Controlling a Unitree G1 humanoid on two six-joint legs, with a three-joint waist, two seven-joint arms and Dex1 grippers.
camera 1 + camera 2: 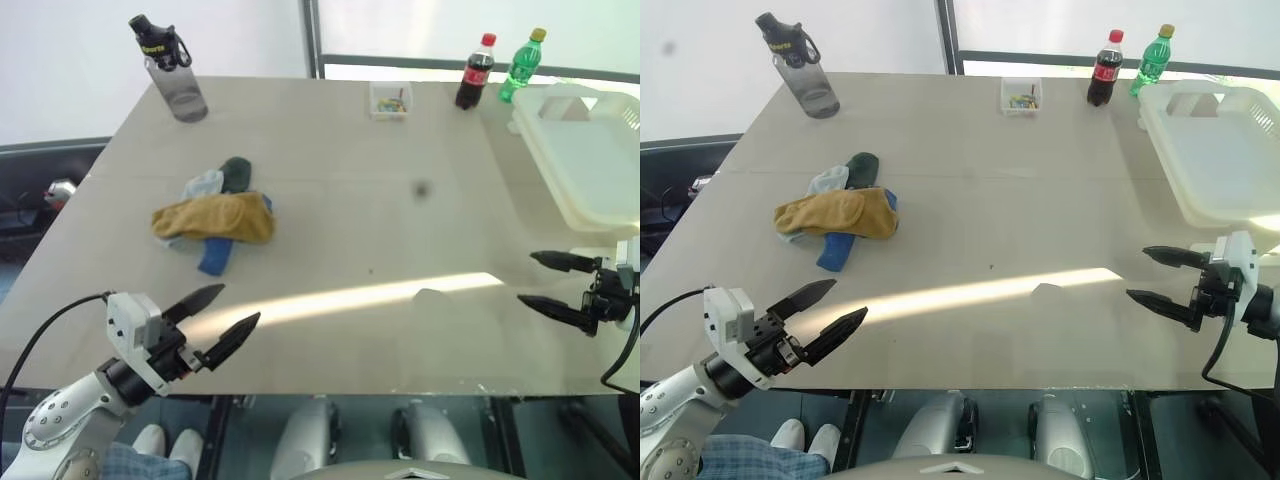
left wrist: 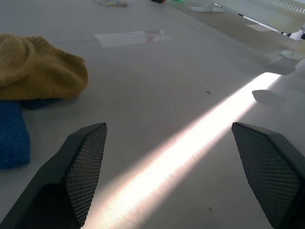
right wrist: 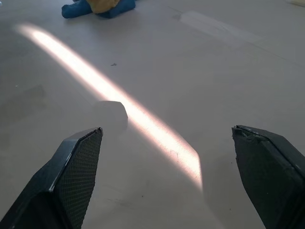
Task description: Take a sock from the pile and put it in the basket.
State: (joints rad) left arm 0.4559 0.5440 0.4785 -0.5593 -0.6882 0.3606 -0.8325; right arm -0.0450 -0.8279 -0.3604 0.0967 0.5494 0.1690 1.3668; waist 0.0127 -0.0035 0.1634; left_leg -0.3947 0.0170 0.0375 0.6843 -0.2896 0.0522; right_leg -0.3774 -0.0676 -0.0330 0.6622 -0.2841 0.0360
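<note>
Pale beige counter point(image 1: 330, 230), smooth, crossed by a bright diagonal streak of sunlight near the front edge. White wall behind, with a dark vertical frame and a window strip at the far side. At the far left corner, a grey water bottle point(image 1: 172, 70) with a black cap; along the far edge, a small clear box point(image 1: 390, 100), a cola bottle point(image 1: 475, 72) and a green bottle point(image 1: 522, 65).

Pile of socks point(image 1: 215, 215) left of centre: mustard yellow on top, blue poking out underneath, light grey and dark green behind. Big cream basket point(image 1: 585, 165) on the right edge, nothing seen inside.

Left gripper point(image 1: 225, 315) at the near left, fingers spread wide, holding nothing, hovering near the pile on its front side and clear of it. Right gripper point(image 1: 1155, 275) at the near right, fingers wide apart too, empty, just in front of the basket and well apart from the socks.
</note>
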